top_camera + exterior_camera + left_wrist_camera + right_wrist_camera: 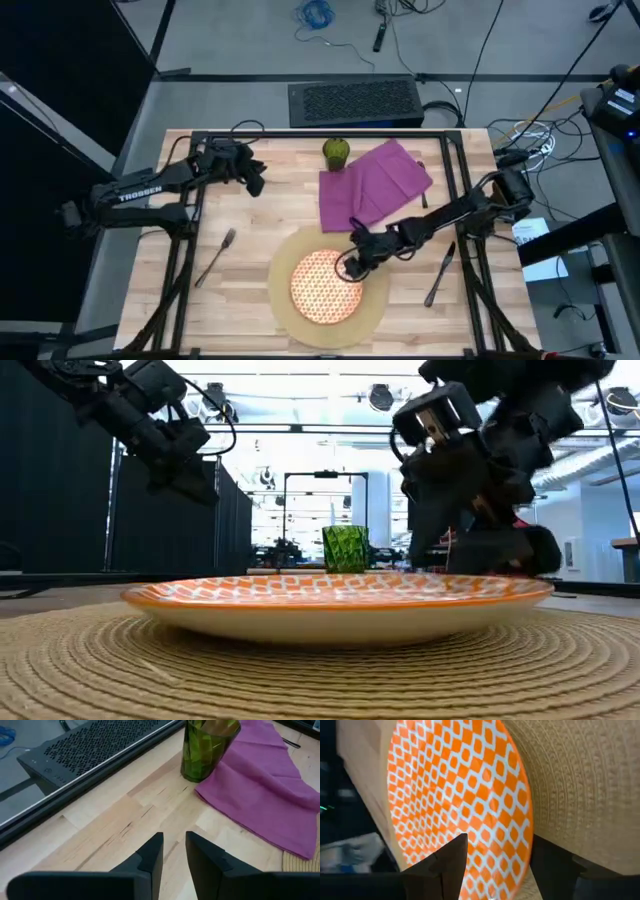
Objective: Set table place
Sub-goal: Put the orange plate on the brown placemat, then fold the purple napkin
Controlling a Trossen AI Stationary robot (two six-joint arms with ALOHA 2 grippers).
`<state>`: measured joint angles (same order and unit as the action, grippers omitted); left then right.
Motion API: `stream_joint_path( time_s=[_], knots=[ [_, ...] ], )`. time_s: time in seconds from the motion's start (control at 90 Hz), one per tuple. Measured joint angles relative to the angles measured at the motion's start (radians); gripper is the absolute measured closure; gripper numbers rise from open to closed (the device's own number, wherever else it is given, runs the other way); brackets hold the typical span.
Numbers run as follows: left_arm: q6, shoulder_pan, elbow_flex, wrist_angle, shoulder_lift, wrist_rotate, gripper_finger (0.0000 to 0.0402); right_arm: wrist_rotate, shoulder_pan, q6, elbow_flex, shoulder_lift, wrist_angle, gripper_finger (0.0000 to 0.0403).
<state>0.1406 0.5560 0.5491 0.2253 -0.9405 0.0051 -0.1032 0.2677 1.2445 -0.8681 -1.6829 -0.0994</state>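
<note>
The orange-and-white plate [322, 287] lies flat on the round tan mat [285, 312] near the table's front. My right gripper [349, 266] is open at the plate's far right rim. In the right wrist view one finger [451, 862] stands over the plate [465, 790] and the other [555, 870] over the mat [580, 785], with no touch showing. My left gripper [174, 851] hovers at the far left of the table, open by a narrow gap, holding nothing. The green cup [336, 152] stands upright by the purple napkin [372, 185].
A fork [215, 255] lies on the bare wood left of the mat. A knife [440, 273] lies to the mat's right. A black perforated box [355, 102] sits just beyond the table's far edge. Black rails [190, 215] run along the table's sides.
</note>
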Motion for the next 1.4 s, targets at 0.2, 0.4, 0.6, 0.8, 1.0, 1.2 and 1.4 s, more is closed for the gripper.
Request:
stream_joint_path(
  time_s=[0.2, 0.4, 0.6, 0.8, 1.0, 1.2, 1.4],
  knots=[
    [-0.017, 0.0, 0.0, -0.015, 0.0, 0.0, 0.0333, 0.02, -0.019, -0.134, -0.16, 0.001, -0.335, 0.0215],
    [-0.019, 0.0, 0.0, -0.017, 0.0, 0.014, 0.0333, 0.072, -0.032, -0.242, -0.289, 0.007, -0.687, 0.0215],
    [-0.021, 0.0, 0.0, -0.017, 0.038, 0.144, 0.0333, 0.426, -0.013, -0.229, -0.308, 0.172, -0.862, 0.0221],
    [0.042, 0.0, 0.0, -0.12, 0.064, 0.242, 0.0333, 0.648, -0.031, -0.207, -0.111, 0.402, -0.645, 0.0231],
    [0.114, -0.003, 0.0, -0.264, -0.105, 0.308, 0.0334, 0.515, -0.216, -0.388, 0.151, 0.506, -0.235, 0.0237],
    [0.225, -0.036, 0.001, -0.538, -0.36, 0.414, 0.0334, 0.49, -0.357, -0.535, 0.206, 0.548, -0.148, 0.0237],
    [0.245, -0.127, 0.105, -0.635, -0.587, 0.459, 0.0334, 0.489, -0.406, -0.611, 0.206, 0.608, -0.134, 0.0237]
  ],
)
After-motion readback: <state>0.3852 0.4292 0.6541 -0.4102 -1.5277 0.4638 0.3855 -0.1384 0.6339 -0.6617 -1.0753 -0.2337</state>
